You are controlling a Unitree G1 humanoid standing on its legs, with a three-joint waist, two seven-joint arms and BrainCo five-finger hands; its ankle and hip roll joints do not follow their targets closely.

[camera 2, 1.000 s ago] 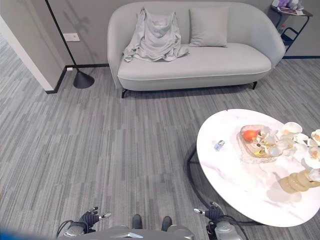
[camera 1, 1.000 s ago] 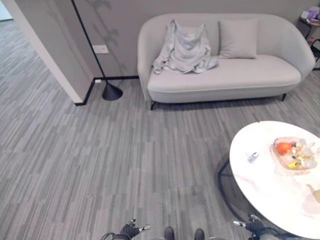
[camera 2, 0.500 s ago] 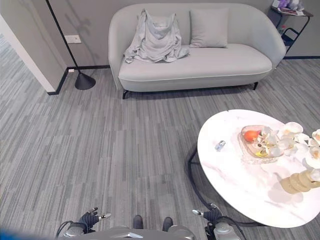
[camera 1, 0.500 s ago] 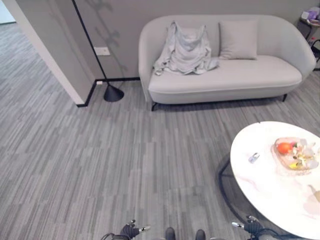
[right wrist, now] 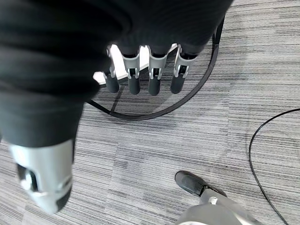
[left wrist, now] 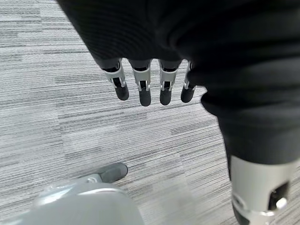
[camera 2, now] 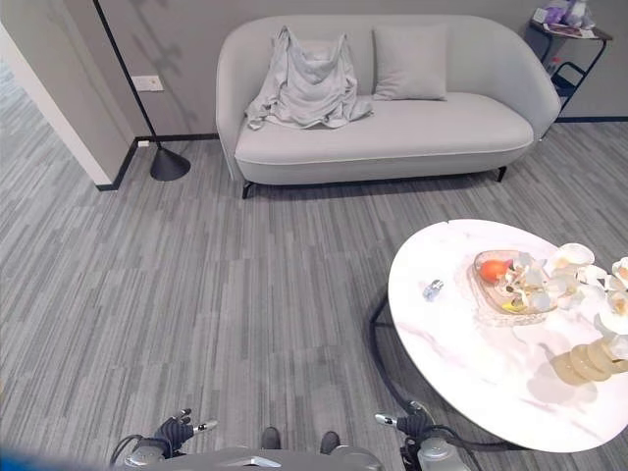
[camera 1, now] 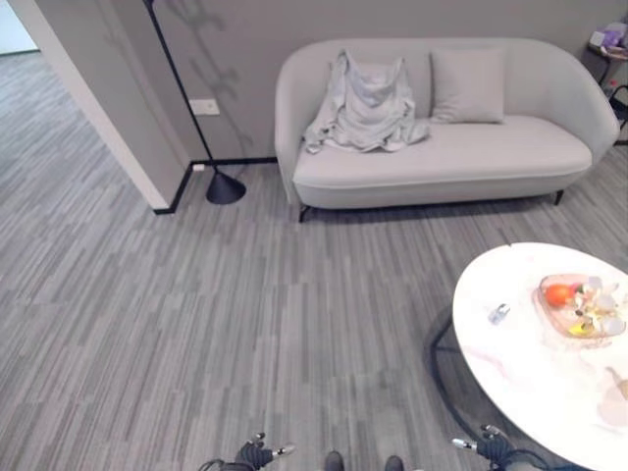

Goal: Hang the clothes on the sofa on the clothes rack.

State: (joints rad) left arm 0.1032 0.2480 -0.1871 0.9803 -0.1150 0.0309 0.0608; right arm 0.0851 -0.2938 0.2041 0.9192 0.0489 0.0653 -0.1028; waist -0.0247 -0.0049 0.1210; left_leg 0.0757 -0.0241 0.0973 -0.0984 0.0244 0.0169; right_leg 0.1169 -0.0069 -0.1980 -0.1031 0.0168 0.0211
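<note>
The shirt is lying draped over the sofa, slumped against the backrest at its left end, with a cushion just beside it. I'm standing well apart from it, across open carpet. My left hand is hanging at my side, fingers straight and relaxed, holding nothing. My right hand is hanging the same way, loose and empty, near the round table.

The risk, as I'm judging it, is that table: it's sitting close on my right, and its dark ring base is right by my right hand, so a careless step could clip it and rattle the tray and vase. The lamp is standing to the sofa's left, by the wall corner. I'm seeing no rack from here.
</note>
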